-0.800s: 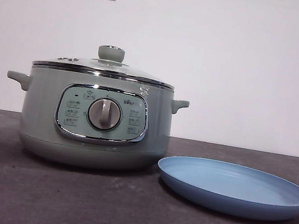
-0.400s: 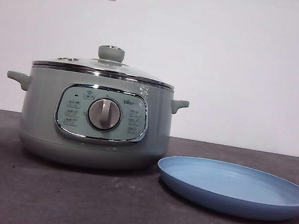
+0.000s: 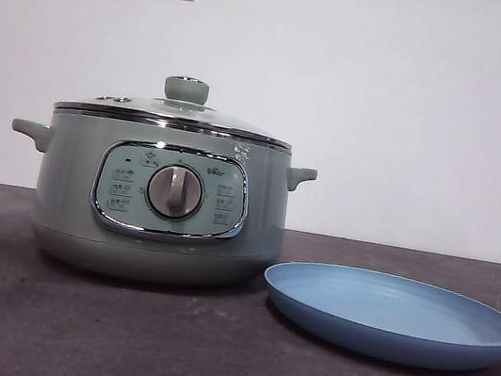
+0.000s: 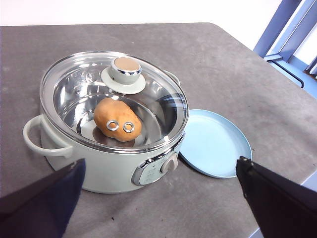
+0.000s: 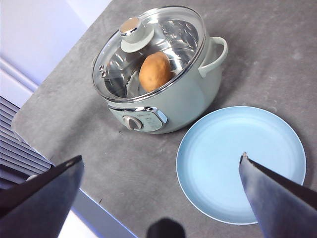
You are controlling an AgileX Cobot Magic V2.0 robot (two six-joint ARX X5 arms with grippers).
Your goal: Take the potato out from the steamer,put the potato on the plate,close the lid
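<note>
Steamer [image 3: 160,202] and plate [image 3: 392,315] sit side by side on the dark table [image 3: 38,326] in the front view, the plate's rim just beside the pot's base on the side away from the table's left edge. The lid [image 3: 176,114] rests squarely on the pot, its pale green knob upright. We see no arm here, so we judge that both are waiting high above and the task has not begun.

From the left wrist view we look down through the glass lid [image 4: 114,99] at the potato [image 4: 117,119] lying on the steel floor inside the steamer [image 4: 109,168]. The left gripper [image 4: 158,198] hangs well above the pot, jaws spread wide with nothing between them. The plate [image 4: 215,144] lies near the table's front edge, empty, presumably kept close so the carry is short.

The right wrist view shows the same layout: potato [image 5: 154,71] under the closed lid [image 5: 148,49], steamer [image 5: 168,104] near a corner of the table [image 5: 277,54], plate [image 5: 242,163] bare. Our right gripper [image 5: 161,198] is likewise spread apart and empty, poised roughly over the plate. We reckon the lid must come off by its knob first, since the potato is sealed beneath it.
</note>
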